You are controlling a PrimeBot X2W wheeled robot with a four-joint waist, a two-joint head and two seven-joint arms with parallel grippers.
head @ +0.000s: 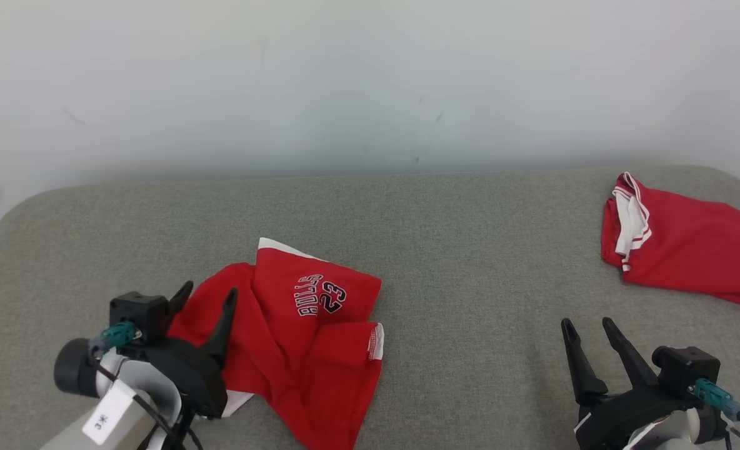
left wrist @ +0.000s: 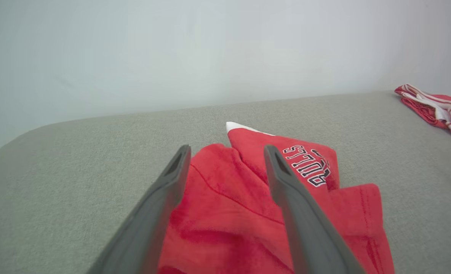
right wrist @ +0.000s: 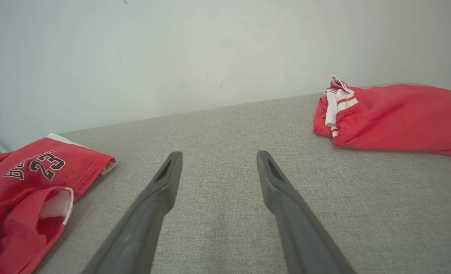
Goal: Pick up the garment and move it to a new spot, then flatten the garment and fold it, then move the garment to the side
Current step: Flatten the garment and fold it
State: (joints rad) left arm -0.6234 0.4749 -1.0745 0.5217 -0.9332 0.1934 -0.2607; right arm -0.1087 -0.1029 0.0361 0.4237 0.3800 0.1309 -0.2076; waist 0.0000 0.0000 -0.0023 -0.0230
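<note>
1. The left gripper (head: 209,295) has its two fingers wide apart and holds nothing. The tips point away from the robot, low over the near left part of the garment (head: 307,325).
2. Its pale forearm (head: 126,412) rises from the lower left corner of the head view, and the wrist leans toward the right.
3. The right gripper (head: 587,325) is also spread open and empty. Its fingers point forward, tilted a little to the left, over bare grey table (head: 470,250).
4. The garment, a red jersey printed "BULLS 23", lies crumpled on the left half of the table, near the front edge.
5. A second garment (head: 689,256), red with white stripes, lies at the far right, well apart from the first.
6. Behind the table stands a pale wall (head: 370,81).
</note>
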